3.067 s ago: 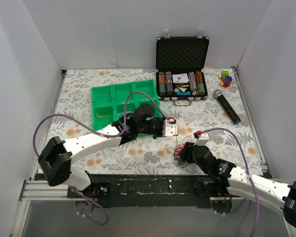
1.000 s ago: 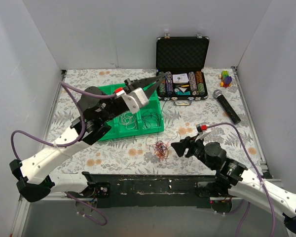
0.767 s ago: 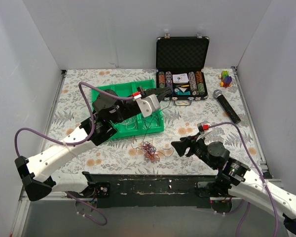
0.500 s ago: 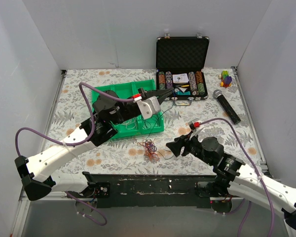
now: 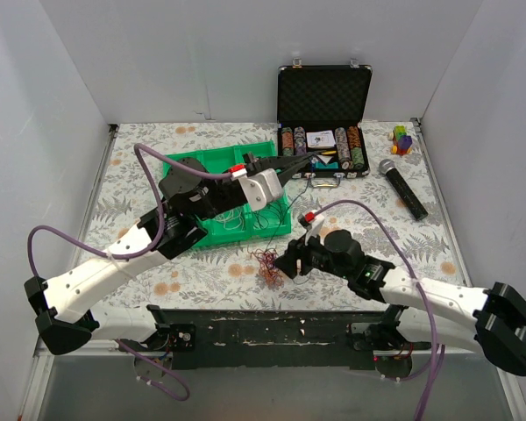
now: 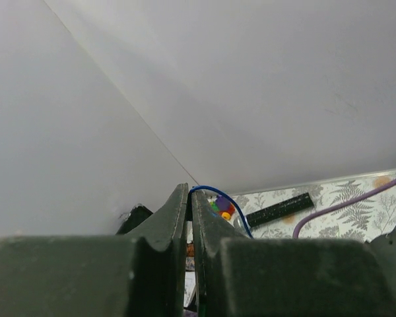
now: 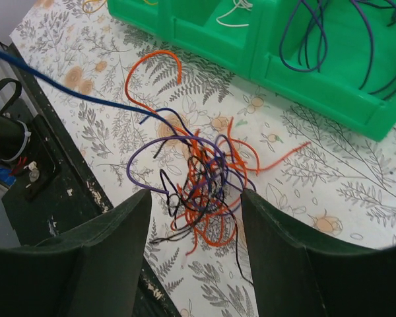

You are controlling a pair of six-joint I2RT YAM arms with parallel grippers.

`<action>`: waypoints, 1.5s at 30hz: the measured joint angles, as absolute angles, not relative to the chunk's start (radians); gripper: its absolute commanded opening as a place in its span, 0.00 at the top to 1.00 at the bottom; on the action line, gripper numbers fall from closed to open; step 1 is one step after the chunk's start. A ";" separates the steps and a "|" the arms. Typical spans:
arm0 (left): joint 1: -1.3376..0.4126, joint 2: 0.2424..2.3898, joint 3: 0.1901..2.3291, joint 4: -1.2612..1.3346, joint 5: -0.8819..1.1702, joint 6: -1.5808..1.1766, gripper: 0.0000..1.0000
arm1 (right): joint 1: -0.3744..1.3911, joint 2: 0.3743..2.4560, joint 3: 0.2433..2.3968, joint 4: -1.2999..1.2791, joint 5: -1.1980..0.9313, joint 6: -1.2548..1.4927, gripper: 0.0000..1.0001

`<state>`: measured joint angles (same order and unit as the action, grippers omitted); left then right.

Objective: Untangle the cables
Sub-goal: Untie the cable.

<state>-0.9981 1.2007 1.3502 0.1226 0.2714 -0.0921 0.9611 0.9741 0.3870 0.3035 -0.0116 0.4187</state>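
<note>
1. The left gripper point(image 6: 189, 193) hangs in the air over the far right part of the green plastic compartment tray point(image 5: 182, 165). Its 2 fingers are pressed together on a thin blue wire point(image 6: 219, 196), which arcs out from between the tips.
2. In the right wrist view the blue wire point(image 7: 66, 89) slants in a nearly straight line down into the loose knot of thin orange, purple and black wires point(image 7: 201, 178).
3. The knot lies on the flower-patterned table point(image 5: 140, 140), close to its near edge and just in front of the tray's near right corner.
4. The right gripper point(image 7: 193, 211) hovers low over the knot with its fingers spread wide, 1 on each side of the bundle. It grips nothing, and the tips are clear of the table.
5. Wires already apart from the knot lie in the tray: dark blue loops in 1 compartment and a white strand in another.
6. The step in hand looks like drawing the blue wire free of the knot, with the right gripper placed to anchor the rest.
7. The next move probably calls for the right fingers to close on the orange and purple bulk, missing the blue strand, and keep it down on the table.
8. The left arm could then pull up and away at a steady pace. If the bundle is not pinned, it may rise whole with the blue wire, or the loops may cinch tighter.
</note>
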 measured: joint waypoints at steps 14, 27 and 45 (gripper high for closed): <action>-1.017 1.200 1.468 0.101 0.296 -0.109 1.00 | 0.966 1.158 0.469 0.411 -0.018 0.415 0.59; -1.017 1.177 1.512 0.080 0.270 0.012 1.00 | 0.976 0.941 0.328 0.311 0.107 0.465 0.38; -1.017 1.164 1.531 0.030 0.326 0.018 1.00 | 0.976 0.826 0.376 0.237 0.210 0.444 0.43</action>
